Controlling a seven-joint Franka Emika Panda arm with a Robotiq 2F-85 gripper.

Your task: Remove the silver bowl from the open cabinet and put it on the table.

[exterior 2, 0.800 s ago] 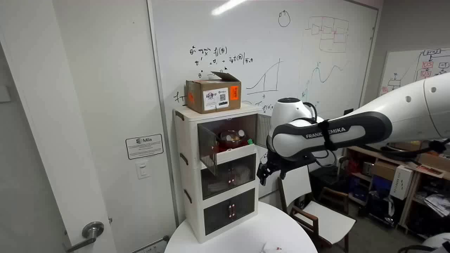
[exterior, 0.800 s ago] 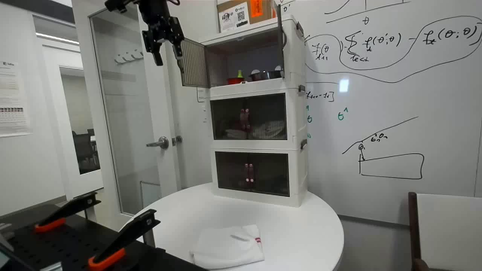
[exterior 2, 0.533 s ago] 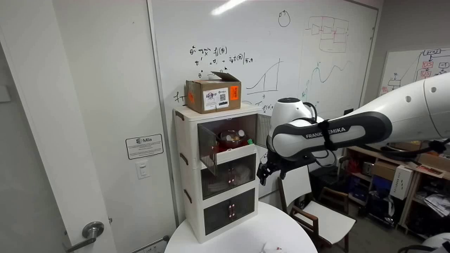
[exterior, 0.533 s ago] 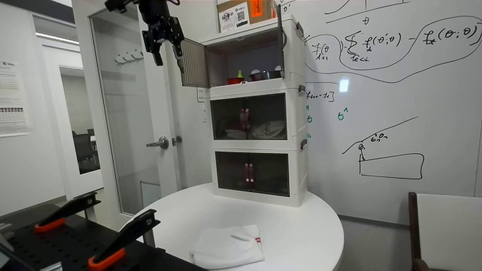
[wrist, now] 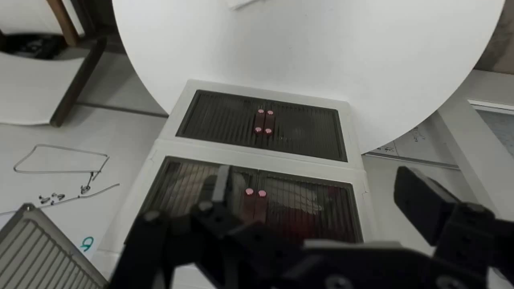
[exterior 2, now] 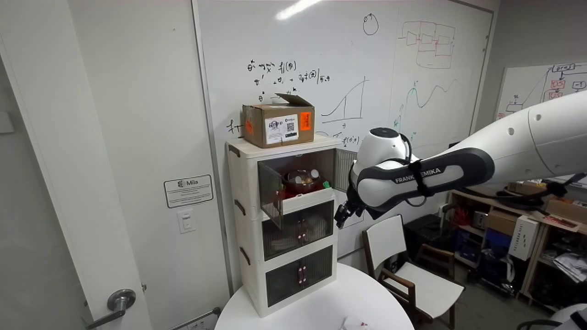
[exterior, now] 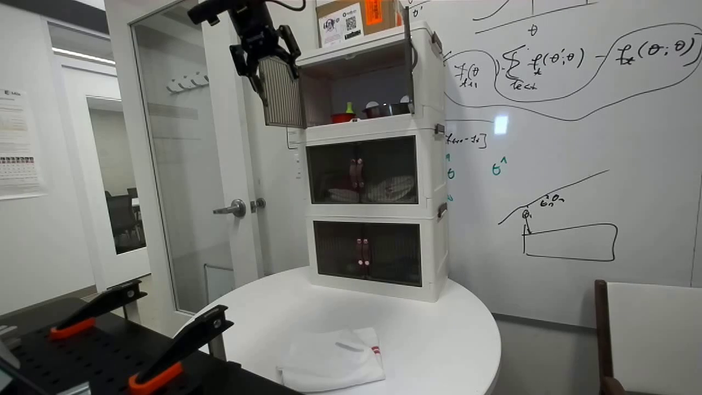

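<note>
In an exterior view the end effector point(exterior: 279, 88) hangs spread wide at nine o'clock from the open top cabinet point(exterior: 373, 128), which holds the silver bowl point(exterior: 398, 109)

In an exterior view a glass-paned door point(exterior: 181, 159) stands partly behind the gripper point(exterior: 281, 89) – its handle point(exterior: 237, 208) sits well below. In an exterior view a scribbled-over whiteboard point(exterior 2: 357, 55) spreads behind and above the gripper, a streak of light point(exterior 2: 297, 9) glaring higher up. A chair point(exterior 2: 424, 282) with a white seat and wooden arms stands lower than the gripper, on grey floor point(exterior 2: 484, 298); packed shelves point(exterior 2: 484, 202) stand well apart from the gripper – beyond the chair.
</note>
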